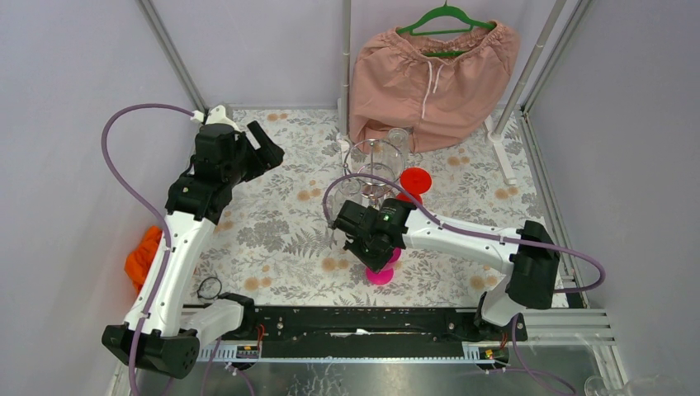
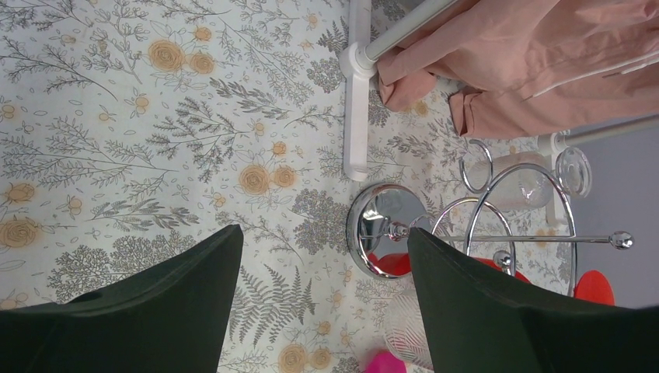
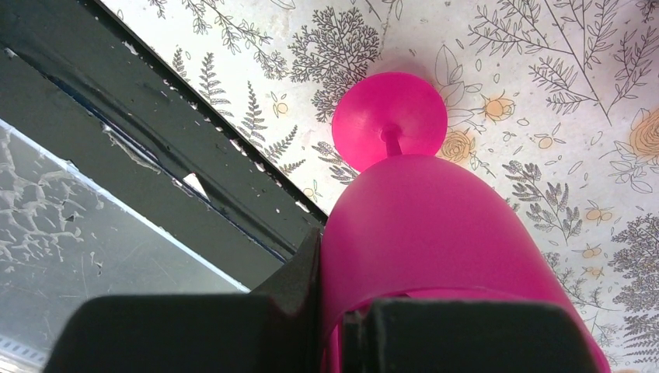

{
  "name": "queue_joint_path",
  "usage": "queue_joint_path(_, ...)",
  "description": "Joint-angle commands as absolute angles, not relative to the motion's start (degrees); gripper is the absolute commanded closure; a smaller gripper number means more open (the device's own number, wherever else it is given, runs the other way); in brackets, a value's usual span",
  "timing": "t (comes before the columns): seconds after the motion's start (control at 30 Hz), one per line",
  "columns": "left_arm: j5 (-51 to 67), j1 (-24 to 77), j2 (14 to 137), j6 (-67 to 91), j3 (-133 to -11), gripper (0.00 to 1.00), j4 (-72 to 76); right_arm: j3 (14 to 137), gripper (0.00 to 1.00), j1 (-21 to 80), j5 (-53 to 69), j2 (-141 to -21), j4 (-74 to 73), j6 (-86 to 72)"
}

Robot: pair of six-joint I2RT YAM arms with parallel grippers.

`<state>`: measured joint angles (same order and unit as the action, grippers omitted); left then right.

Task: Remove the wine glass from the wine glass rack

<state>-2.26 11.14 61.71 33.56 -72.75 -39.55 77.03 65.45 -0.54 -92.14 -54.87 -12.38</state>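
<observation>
Left edge: orange cloth point(image 1: 142, 257) bunched beside the table.
Left gripper point(image 2: 325, 241): jaws spread wide, nothing between, above the floral cover.
Surface: table cover point(image 1: 272, 231) white, grey ferns, orange flowers; black rail point(image 1: 355, 318) along near edge.
Wine glass rack point(image 1: 374, 169): centre-back, chrome, clear and red glasses at it.
Right gripper point(image 1: 371, 252): clamped narrow on pink wine glass point(image 3: 435, 233), apart from rack, near front rail.
Back: pink shorts point(image 1: 433, 78) on green hanger point(image 1: 446, 21).
Room: grey walls point(image 1: 66, 82), metal frame poles point(image 1: 345, 58).
</observation>
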Motion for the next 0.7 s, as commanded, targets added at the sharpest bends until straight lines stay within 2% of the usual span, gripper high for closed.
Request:
queue_joint_path(0.0, -1.5, 10.7, 60.9, 32.2, -72.0, 0.14, -37.1, 78.3, 1.00, 65.0, -1.8, -92.0, -56.9, -11.8)
queue_joint_path(0.67, -0.5, 10.7, 60.5, 33.1, -71.4, 0.15, -36.6, 71.4, 1.00, 60.7, -6.3, -82.9, -56.9, -12.5)
